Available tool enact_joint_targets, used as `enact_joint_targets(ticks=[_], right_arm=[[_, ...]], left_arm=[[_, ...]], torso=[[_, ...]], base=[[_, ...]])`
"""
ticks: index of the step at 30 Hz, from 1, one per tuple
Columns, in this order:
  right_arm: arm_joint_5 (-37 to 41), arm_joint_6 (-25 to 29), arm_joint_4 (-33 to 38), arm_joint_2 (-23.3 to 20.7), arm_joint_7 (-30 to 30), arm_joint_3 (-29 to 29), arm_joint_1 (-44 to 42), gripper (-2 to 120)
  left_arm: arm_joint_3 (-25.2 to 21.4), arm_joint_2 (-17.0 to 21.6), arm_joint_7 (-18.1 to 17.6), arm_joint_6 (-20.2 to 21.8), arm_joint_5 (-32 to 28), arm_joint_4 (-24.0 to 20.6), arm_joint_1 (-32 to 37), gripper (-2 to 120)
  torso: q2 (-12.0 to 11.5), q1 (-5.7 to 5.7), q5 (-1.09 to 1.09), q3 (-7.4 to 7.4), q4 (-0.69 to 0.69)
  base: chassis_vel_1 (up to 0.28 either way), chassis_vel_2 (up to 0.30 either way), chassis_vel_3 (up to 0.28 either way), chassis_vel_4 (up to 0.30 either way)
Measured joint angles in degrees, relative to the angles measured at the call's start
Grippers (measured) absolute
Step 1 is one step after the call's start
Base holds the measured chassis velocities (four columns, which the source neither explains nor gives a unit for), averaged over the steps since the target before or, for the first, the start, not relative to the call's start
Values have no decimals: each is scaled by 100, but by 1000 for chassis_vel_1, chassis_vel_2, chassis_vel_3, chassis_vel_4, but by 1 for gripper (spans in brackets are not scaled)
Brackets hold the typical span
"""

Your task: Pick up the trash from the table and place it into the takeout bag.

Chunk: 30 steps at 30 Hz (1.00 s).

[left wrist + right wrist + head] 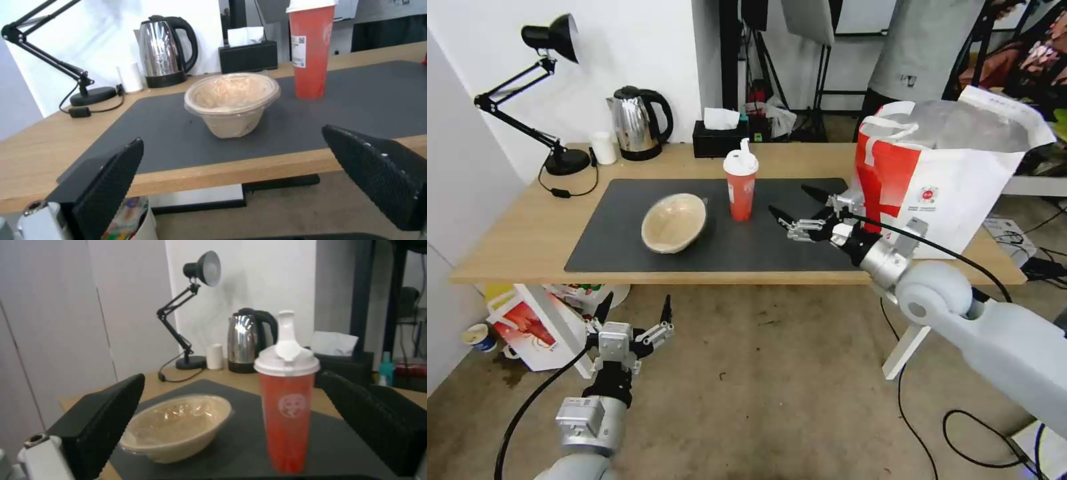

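While the right arm is the one reaching over the table, positions below are given relative to the tall red plastic cup with white lid (740, 185).

Left gripper: the left gripper (633, 315) hangs low, off the near edge of the long light-wood table (507, 230), well short of the cup and to its left; its two black textured fingers are spread wide with nothing between them.

Right gripper: the right gripper (796, 207) is over the dark grey mat (620, 200), just to the right of the cup and level with it; fingers splayed apart, empty, tips pointing toward the cup.

Governing relation: the cup stands upright, long axis vertical, directly ahead of the right gripper's mouth. Judged, the right arm is far nearer, and a sideways closing on the cup wall suits it.

Cup: smooth, slightly tapered cylinder; domed lid with a raised spout; pale logo on the wall; likely light and easy to tip.

Bowl: the tan round paper bowl (674, 222) lies on the mat just left of the cup, tilted, a crinkled clear liner inside; matt fibre wall.

Bag: the big boxy white takeout bag with red side panel (944, 177) stands open right of the cup, beyond the right gripper; foil lining, limp handles.

Far side: a steel kettle (635, 123) behind and left of the cup; a black tissue box (718, 139) just behind it.
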Motion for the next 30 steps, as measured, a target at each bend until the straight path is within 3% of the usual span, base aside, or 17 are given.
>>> enact_joint_targets(ticks=[15, 30], right_arm=[[235, 1, -100, 240, 2, -436, 518, 100], [132, -2, -422, 528, -10, -502, 552, 100]], left_arm=[[0, 0, 0, 0, 0, 0, 0, 100], [0, 0, 0, 0, 0, 0, 0, 100]], torso=[[0, -1, 0, 0, 0], [0, -1, 1, 0, -1]], base=[[0, 0, 0, 0], [0, 0, 0, 0]])
